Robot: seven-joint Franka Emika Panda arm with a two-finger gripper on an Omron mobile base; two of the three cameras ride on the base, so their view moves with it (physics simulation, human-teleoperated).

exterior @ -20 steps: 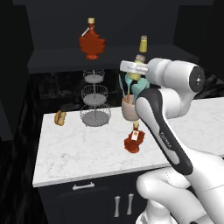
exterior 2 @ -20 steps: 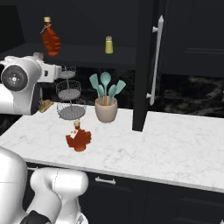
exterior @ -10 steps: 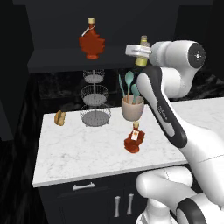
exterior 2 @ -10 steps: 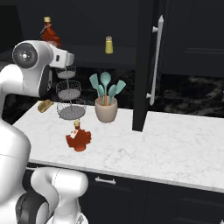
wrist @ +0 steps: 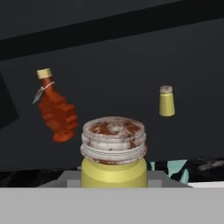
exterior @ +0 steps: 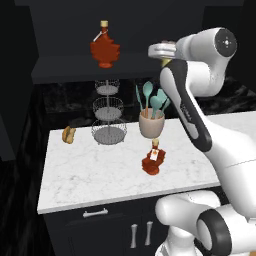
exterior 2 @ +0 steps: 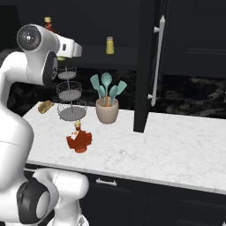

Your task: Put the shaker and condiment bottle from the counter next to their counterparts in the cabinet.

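Now hand (exterior: 161, 50) with shaker (wrist: 113, 153) at cabinet (exterior: 65, 70)

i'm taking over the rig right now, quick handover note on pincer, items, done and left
Pincer: shut on the shaker, raised to the level of the cabinet shelf and facing into it.
On that shelf: the matching shaker and the maple-leaf bottle, standing apart.
The condiment bottle is on the counter, in front of the utensil pot.
Done: shaker picked up and lifted.
Left: set it down beside its twin, probably the next move, then fetch the condiment bottle and place it by the maple-leaf bottle.
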